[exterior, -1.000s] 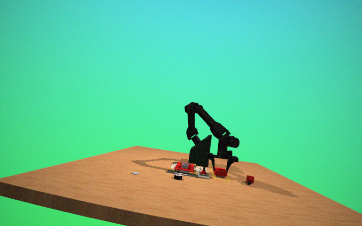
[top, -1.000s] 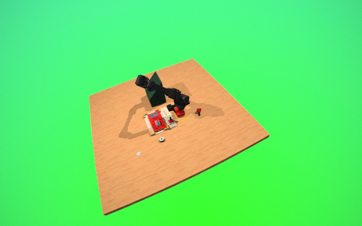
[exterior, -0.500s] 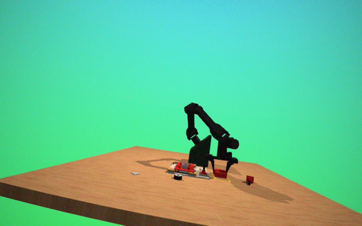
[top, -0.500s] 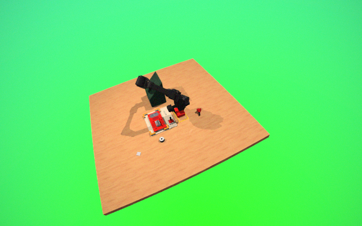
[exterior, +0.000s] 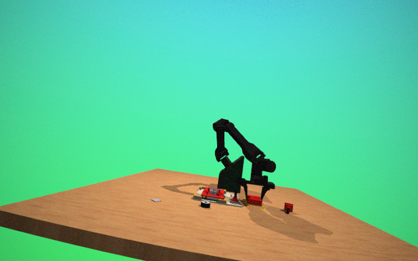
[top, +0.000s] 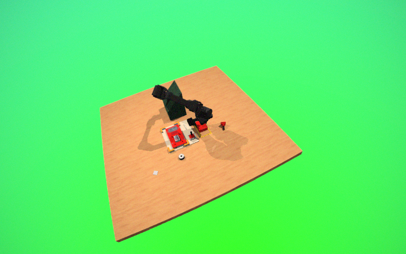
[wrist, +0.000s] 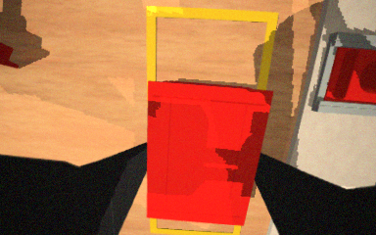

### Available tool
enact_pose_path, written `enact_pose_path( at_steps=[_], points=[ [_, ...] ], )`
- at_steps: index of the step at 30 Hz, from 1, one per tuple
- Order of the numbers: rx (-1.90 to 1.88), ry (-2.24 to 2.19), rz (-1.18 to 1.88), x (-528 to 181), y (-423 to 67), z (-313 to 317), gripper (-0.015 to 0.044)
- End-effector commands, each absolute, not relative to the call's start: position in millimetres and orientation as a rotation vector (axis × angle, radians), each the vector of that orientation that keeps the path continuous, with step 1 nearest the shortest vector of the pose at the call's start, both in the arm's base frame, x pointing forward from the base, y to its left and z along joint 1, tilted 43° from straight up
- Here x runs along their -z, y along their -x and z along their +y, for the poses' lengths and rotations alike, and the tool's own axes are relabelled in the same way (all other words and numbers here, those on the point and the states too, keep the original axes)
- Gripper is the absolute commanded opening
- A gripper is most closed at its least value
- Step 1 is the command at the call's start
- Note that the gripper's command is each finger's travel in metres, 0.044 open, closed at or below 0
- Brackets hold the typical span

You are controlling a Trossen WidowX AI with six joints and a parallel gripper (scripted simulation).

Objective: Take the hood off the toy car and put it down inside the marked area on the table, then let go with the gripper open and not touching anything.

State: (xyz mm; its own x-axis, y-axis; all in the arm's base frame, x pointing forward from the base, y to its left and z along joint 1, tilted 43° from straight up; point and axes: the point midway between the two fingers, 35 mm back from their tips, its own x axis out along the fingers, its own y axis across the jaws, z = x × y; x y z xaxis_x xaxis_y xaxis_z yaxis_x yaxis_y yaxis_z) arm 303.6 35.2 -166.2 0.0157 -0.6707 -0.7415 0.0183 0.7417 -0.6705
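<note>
Gripping the red hood from both sides, the black gripper has its two fingers pressed against the hood's left and right edges, jaws clamped on it at a wide spread. From the wrist view the hood fills the gap between the jaws and lies over the nearer half of the yellow marked area, whose far end stretches out beyond the fingertips with bare wood inside it. A strip of yellow line also peeks out under the hood's near edge, so the hood sits within the outline's length. From the exterior view the hood looks to be down at the table, though whether it fully rests there I cannot tell.

Just to the right of the jaws in the wrist view is the pale base plate of the toy car, with a red part in a grey frame on it. In the top view the toy car lies just beside the gripper.

Farther off on the other side of the jaws stands a small red piece, apart from the outline. Beyond the car a black wheel lies on the wood, and farther still a small grey tile. Behind the arm rises a dark green wedge.
</note>
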Motion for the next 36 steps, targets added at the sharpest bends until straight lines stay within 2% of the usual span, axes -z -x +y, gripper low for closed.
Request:
enact_pose_path(
  at_steps=[1,3,12,36],
  points=[
    [0.583,0.564,1.472,166,-304,35,0.0394],
    [0.583,0.564,1.472,165,-304,37,0.044],
    [0.588,0.57,1.471,115,-303,85,0.044],
    [0.588,0.57,1.471,115,-303,85,0.044]
  ],
)
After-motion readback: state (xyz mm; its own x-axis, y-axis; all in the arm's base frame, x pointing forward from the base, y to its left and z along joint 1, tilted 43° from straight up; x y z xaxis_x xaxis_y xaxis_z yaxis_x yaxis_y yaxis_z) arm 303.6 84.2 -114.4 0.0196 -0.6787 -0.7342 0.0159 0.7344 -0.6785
